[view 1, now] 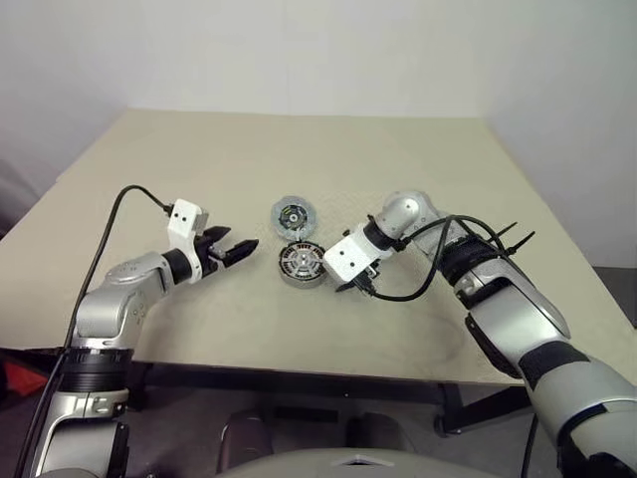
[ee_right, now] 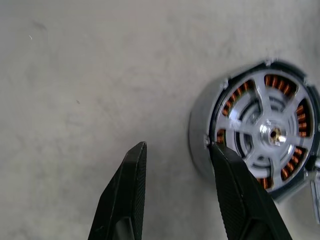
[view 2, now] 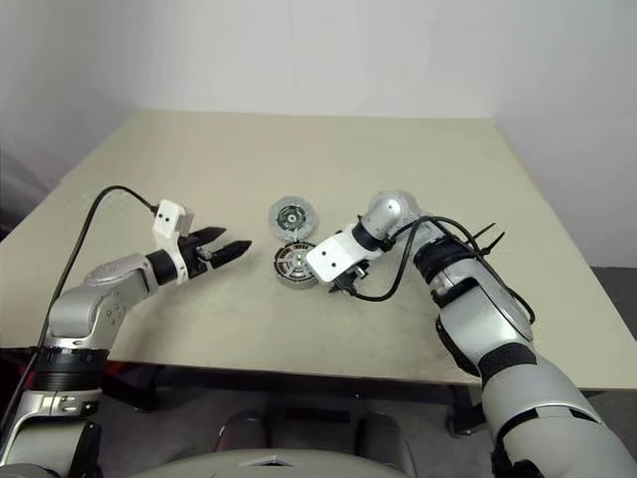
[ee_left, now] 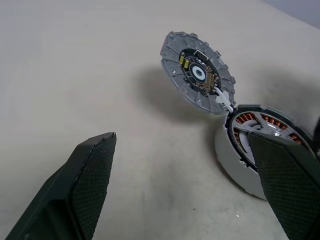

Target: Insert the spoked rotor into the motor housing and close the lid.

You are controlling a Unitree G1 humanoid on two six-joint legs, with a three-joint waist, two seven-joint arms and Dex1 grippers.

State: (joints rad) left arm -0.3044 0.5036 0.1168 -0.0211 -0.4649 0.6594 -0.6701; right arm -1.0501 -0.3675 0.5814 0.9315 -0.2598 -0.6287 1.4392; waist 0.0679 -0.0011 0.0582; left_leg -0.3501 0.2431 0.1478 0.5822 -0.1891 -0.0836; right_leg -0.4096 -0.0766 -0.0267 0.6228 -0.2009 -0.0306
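The motor housing (view 1: 301, 265) stands at the table's middle. The spoked rotor (ee_right: 270, 132) sits inside it, with copper windings showing between its spokes. Just behind the housing, the lid (view 1: 294, 215) is off and touches the housing's rim, its dark face with green and yellow parts turned up. My right gripper (view 1: 355, 286) points down just right of the housing, open, nothing between its fingers (ee_right: 131, 190); one finger is close beside the housing's wall. To the housing's left, my left gripper (view 1: 239, 245) points at it, open and empty.
The beige table (view 1: 299, 149) carries nothing else in view. Its front edge runs just below both arms. A black cable loops off my right forearm (view 1: 428, 274).
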